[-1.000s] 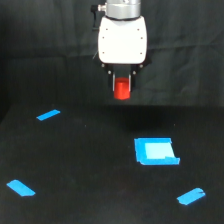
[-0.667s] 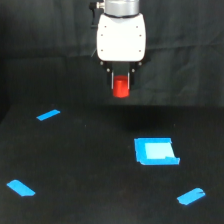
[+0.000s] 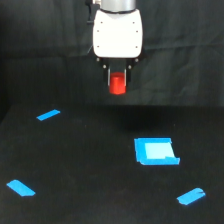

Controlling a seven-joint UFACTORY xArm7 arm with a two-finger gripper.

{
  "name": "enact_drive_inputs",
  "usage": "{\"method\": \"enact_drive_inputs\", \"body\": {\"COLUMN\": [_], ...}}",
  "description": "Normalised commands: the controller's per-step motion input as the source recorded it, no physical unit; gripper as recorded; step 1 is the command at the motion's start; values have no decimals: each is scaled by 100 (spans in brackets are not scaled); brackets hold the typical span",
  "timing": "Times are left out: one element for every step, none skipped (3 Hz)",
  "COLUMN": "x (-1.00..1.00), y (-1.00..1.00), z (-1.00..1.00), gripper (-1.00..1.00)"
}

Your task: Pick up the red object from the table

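The red object [image 3: 118, 83], a small stubby red-orange cylinder, hangs in the air well above the table [image 3: 90, 165], in front of the dark backdrop. My gripper [image 3: 118, 81] is shut on it, with a dark finger on each side of it. The white gripper body [image 3: 117, 34] sits directly above, near the top centre of the exterior view. The lower end of the red object pokes out below the fingertips.
A flat blue square [image 3: 155, 151] lies on the table at the exterior view's right, below and right of the gripper. Blue tape strips lie at the left [image 3: 48, 115], the lower left [image 3: 21, 188] and the lower right [image 3: 191, 196]. A wrinkled black cloth [image 3: 190, 45] forms the backdrop.
The gripper, still holding the red object, has risen a little higher above the table. The blue square and tape strips have not moved.
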Motion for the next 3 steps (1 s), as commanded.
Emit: {"method": "enact_drive_inputs", "body": {"x": [-9,-4,-4], "y": [-15,-12,-10], "z": [20,17,15], "gripper": [-99,-98,-98]}}
